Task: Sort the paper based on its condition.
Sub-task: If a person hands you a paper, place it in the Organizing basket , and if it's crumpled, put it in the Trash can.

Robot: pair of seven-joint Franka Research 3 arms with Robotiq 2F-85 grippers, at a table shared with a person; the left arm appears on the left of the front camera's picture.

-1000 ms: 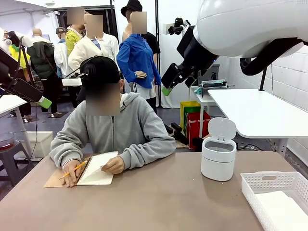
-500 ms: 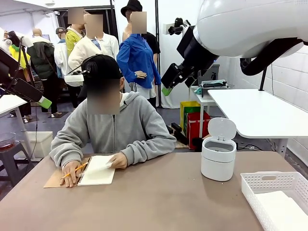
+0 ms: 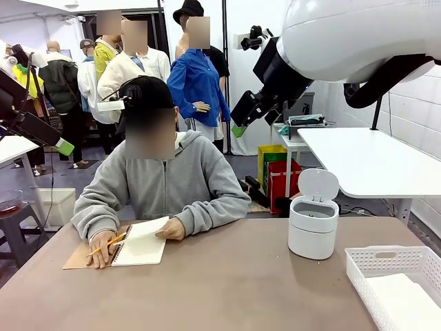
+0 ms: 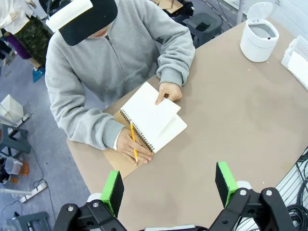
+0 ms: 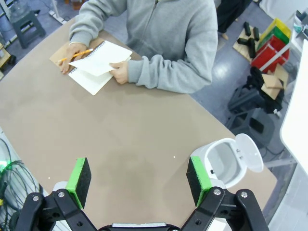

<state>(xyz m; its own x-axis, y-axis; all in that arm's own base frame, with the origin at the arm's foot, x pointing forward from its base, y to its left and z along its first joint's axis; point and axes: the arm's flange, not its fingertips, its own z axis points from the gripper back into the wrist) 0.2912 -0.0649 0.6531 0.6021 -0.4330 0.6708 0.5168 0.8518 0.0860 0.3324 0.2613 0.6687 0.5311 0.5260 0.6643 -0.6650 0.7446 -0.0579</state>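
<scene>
At the tabletop's far left edge, a person's hand [image 3: 170,229] held up a smooth paper sheet [image 3: 146,229] of the spiral notebook [image 3: 138,254]; the other hand [image 3: 102,249] held a pencil [image 3: 107,243]. Flat sheets [image 3: 403,300] lay in the white basket [image 3: 386,255], near right corner. Left gripper [image 4: 169,185] and right gripper [image 5: 138,179] hung above, jaws wide apart, empty.

readable text: none, in the front view or either wrist view | labels, brands, numbers, signs: none legible | open notebook [image 4: 168,132]: any writing on its pages is too small to tell
</scene>
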